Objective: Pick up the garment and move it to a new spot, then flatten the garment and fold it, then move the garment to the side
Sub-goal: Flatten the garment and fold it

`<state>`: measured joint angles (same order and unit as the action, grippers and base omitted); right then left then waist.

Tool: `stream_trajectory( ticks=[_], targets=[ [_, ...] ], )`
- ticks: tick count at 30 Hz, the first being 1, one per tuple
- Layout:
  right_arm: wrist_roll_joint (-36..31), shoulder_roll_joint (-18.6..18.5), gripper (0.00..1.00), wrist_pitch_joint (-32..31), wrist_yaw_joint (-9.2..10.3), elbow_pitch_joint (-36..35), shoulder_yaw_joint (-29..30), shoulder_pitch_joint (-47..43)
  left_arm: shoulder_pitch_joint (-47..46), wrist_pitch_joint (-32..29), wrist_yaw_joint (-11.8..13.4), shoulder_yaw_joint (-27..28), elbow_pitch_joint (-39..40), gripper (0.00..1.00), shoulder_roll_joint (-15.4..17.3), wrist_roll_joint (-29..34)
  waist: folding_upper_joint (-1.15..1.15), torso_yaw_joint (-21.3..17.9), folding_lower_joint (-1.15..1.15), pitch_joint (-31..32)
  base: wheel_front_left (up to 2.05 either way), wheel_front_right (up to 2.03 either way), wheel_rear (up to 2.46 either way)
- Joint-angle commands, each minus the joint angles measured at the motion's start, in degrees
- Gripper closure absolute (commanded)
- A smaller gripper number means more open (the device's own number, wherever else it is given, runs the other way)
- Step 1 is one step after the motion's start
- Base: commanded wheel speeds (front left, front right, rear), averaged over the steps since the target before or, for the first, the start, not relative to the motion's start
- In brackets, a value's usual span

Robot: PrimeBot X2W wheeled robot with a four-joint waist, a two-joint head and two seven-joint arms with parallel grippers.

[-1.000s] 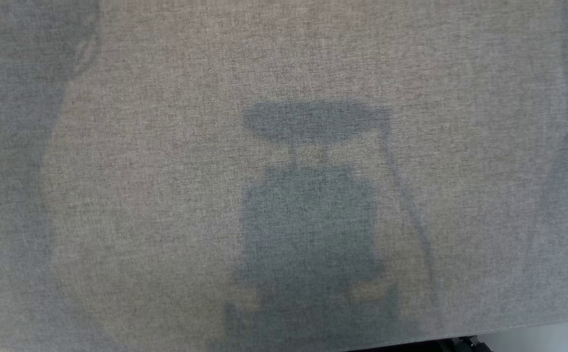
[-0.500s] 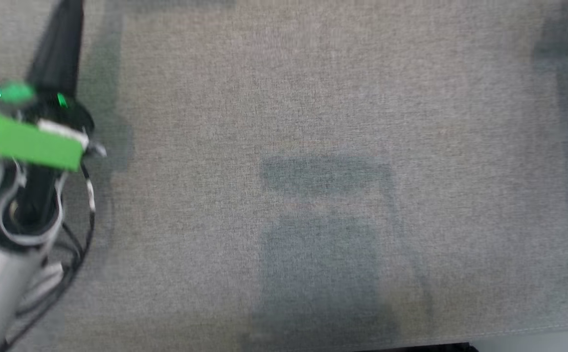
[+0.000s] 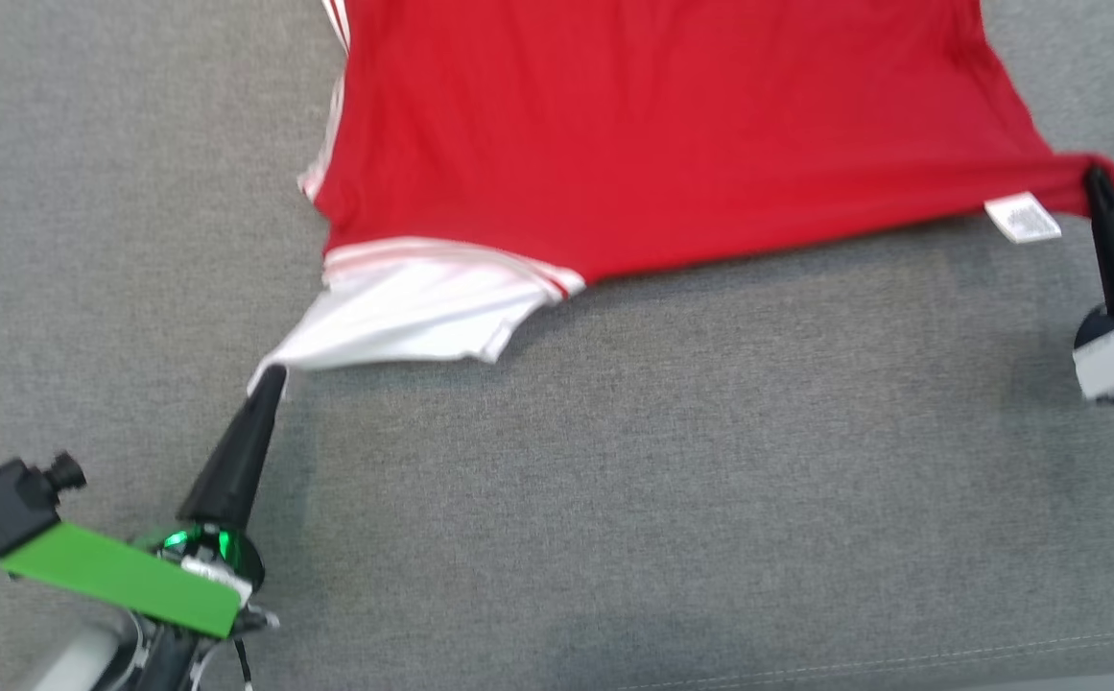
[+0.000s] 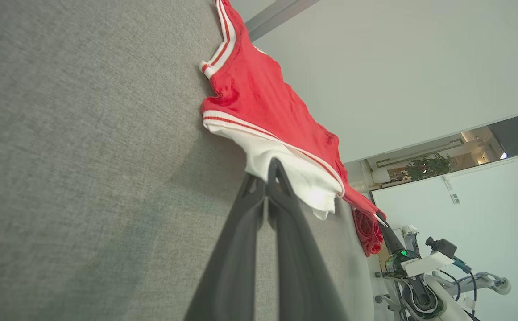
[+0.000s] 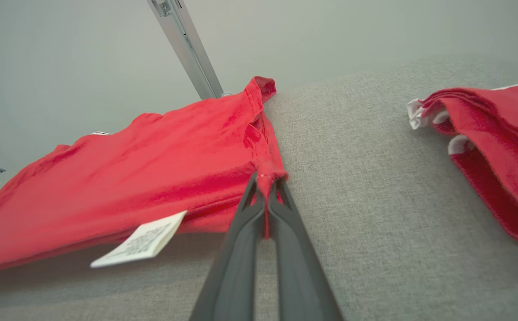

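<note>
From the head view, the garment (image 3: 672, 125), a red shirt with white trim, lies spread over the far part of the bench (image 3: 614, 499) and runs past the top of the picture. Its near edge hangs taut between our two grippers. The left gripper (image 3: 271, 376) is pinched shut on the tip of the white sleeve (image 3: 403, 321). The right gripper (image 3: 1094, 180) is pinched shut on the red hem corner toward the bench's right edge, just beside the care label (image 3: 1022, 218).

From the left wrist view, the two fingers meet with the white cloth nipped between their tips, and the shirt trails away along the bench towards the other arm.

From the right wrist view, a small fold of red hem is caught between the closed fingers. A shadow under the stretched edge suggests it rides just off the bench. Another red and white cloth (image 5: 499, 142) lies apart to one side, and we cannot tell what it is.

We judge the shirt light, soft and limp, with some stretch. It will sag wherever it is unheld, and such thin pinches may slip under a hard pull. Corners, hems and sleeve ends look like the best places to hold it.
</note>
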<state>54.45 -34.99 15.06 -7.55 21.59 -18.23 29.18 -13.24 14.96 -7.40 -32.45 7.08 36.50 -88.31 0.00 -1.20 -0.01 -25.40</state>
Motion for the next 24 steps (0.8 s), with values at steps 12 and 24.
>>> stream_trajectory(
  ticks=[12,24],
  targets=[
    [-0.5,-3.1,1.00,0.2,0.14,-6.8,8.0,-22.5,16.4,0.2,-0.1,1.4,7.0,1.00,1.0,-2.8,0.00,-0.1,0.01,12.1,0.00,0.00,0.00],
    [0.5,-4.6,1.00,-0.3,0.12,-5.9,2.9,-21.8,8.7,-3.7,-0.1,-1.7,3.0,1.00,-3.5,-0.9,0.00,-0.1,0.01,12.6,0.00,0.00,0.00]
  ],
)
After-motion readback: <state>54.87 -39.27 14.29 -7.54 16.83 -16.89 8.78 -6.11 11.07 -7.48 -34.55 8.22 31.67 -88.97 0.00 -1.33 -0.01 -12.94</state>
